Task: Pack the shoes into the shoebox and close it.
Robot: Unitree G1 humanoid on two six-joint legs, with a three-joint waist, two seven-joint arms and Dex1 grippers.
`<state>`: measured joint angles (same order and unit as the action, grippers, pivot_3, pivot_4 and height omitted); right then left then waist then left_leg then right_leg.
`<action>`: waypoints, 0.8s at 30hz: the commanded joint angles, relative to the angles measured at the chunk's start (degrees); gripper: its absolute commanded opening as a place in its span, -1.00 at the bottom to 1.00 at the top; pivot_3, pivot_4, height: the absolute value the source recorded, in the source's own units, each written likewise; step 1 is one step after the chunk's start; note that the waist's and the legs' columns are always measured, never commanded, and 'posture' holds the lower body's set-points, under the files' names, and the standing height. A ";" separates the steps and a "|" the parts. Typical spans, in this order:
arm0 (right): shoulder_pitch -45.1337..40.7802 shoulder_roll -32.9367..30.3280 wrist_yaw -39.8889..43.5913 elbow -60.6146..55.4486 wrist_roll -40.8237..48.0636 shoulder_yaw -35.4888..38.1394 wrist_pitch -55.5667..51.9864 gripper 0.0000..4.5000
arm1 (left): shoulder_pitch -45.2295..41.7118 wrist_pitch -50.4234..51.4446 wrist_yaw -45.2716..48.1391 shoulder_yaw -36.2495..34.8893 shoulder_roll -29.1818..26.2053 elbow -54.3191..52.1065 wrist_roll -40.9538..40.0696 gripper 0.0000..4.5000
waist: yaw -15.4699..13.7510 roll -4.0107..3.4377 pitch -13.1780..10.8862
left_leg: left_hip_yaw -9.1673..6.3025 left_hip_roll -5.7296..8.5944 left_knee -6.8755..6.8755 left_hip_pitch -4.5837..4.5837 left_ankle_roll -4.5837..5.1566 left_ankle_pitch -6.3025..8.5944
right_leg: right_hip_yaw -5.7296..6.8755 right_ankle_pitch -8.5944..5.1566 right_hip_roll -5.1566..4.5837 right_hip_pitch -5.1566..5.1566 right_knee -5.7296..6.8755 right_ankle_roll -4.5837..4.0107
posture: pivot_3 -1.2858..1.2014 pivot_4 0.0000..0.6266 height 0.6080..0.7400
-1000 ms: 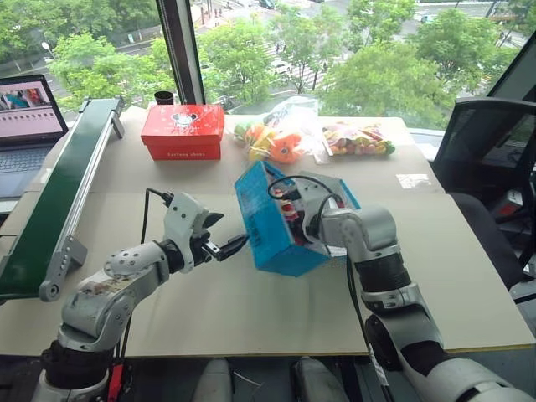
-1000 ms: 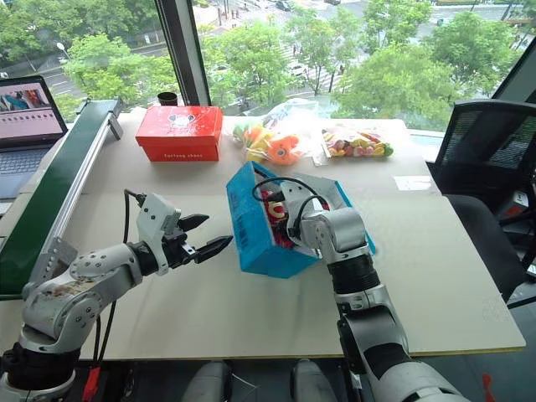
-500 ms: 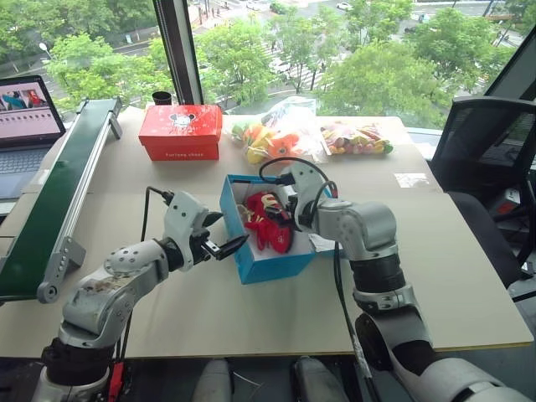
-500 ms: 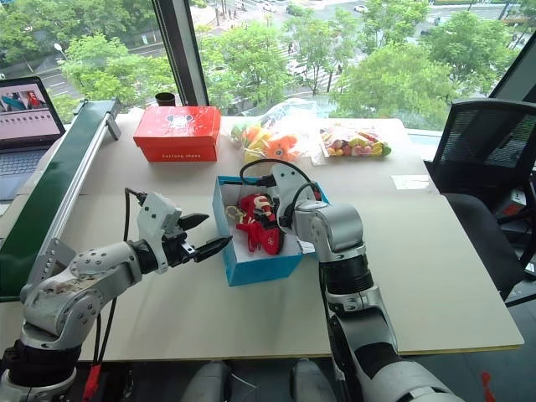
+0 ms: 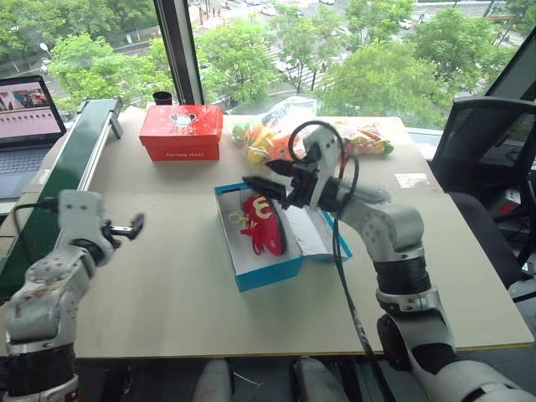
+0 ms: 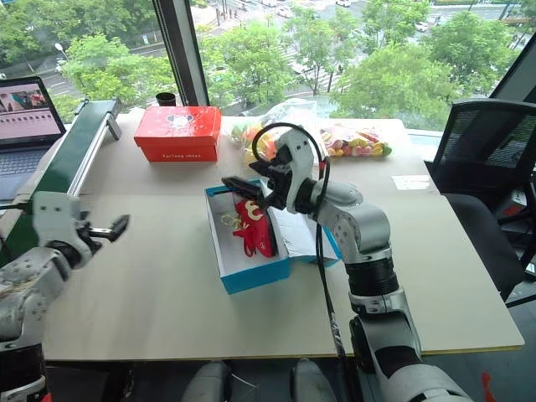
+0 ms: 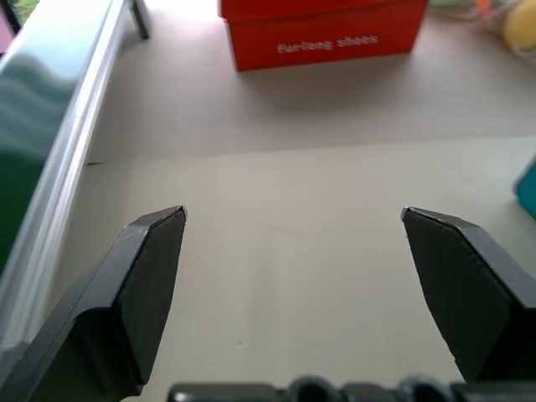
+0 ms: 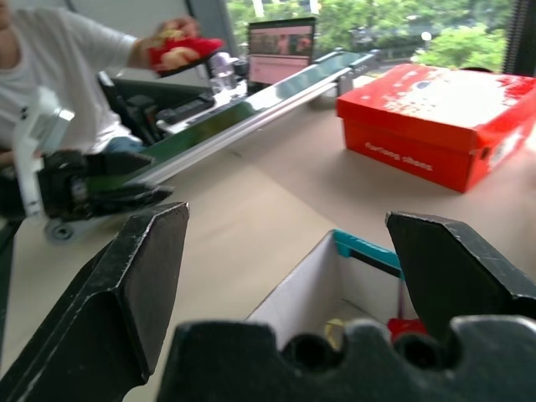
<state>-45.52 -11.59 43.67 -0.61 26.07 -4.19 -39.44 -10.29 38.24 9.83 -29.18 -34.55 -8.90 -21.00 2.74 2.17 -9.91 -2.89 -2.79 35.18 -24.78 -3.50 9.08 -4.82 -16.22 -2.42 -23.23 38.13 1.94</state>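
Both grippers wide open, holding nothing

The right gripper (image 5: 266, 186) hangs over the far end of the open shoebox (image 5: 266, 272), fingers spread; the left gripper (image 5: 132, 226) sits well off to the left, also spread. Inside the blue, white-lined box is one red fuzzy shoe (image 5: 264, 223), lid flopped open on the right. A red box (image 5: 181, 132) sits farther back.

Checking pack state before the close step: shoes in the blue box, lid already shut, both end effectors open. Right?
Not quite: the lid is open, lying flat beside the shoebox, as the left eye view shows. Only one shoe is inside, and the left end effector and right end effector are open.
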 commanded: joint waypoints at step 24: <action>6.44 2.14 1.27 -5.43 -2.07 -6.62 8.37 0.99 | -10.69 -23.31 -1.72 0.09 -3.58 30.76 9.29 0.94 | -0.12 0.04 0.02 | -0.03 0.00 0.00 0.06 -0.01 0.00 | 0.06 0.02 0.00 0.02 0.11 -0.03 | 0.03 -0.52 0.92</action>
<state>-38.59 -9.51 44.90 -2.79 22.83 -11.79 -31.69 -19.66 17.51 7.68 -28.04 -36.18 21.25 -12.46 2.62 2.21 -9.89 -2.91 -2.79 35.18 -24.73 -3.51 9.08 -4.77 -16.20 -2.43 -23.22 38.23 1.91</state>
